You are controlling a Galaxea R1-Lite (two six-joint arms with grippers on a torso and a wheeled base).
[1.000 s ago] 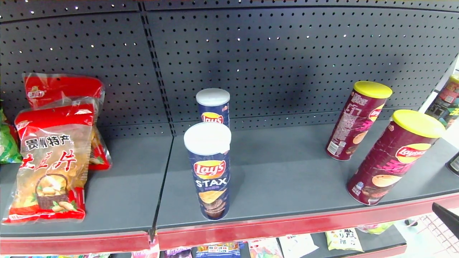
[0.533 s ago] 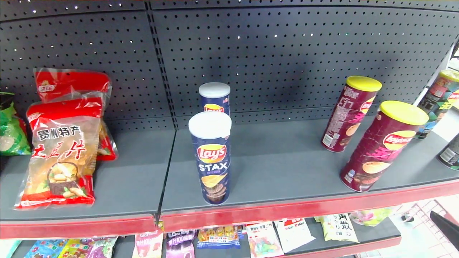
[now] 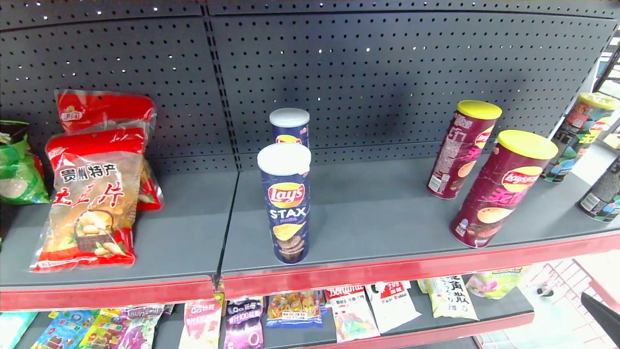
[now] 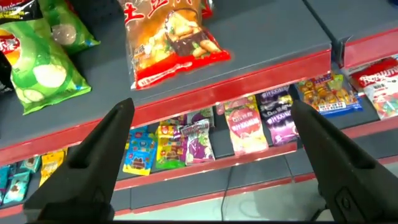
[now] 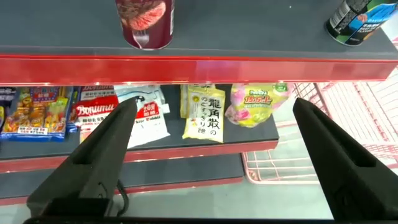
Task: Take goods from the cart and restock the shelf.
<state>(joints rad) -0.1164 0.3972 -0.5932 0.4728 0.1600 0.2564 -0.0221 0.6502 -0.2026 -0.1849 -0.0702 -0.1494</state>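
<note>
**A:** How do the end effectors stand?

**B:** The left end effector (image 4: 212, 106) is spread wide and holds nothing. It hangs in front of the shelf's red edge, with the lower shelf (image 4: 186, 180) showing between its fingers. The right end effector (image 5: 214, 102) is just as wide and just as empty, also in front of the red edge.

**A:** And the shelf?

**B:** The shelf (image 3: 387, 213) is grey with a pegboard back. Near its middle a front blue can (image 3: 286, 208) stands upright close to the edge, and a rear blue can (image 3: 289, 127) stands right behind it against the back. Well apart to the right are a front maroon can (image 3: 499, 191) and a rear maroon can (image 3: 460, 150), both with yellow lids. Further right stand two dark cans (image 3: 576, 140).

**A:** What is on the left side?

**B:** A red bag (image 3: 92, 198) of potato slices leans back against a second one, and a green bag (image 3: 17, 169) sits beside them at the far left.

**A:** Below that?

**B:** Small packets (image 3: 293, 310) lie in a row along the lower shelf.

**A:** Where is the cart?

**B:** The pink wire cart (image 3: 562, 276) is low on the right, beyond the end of the shelf. I cannot tell what lies in it.
</note>
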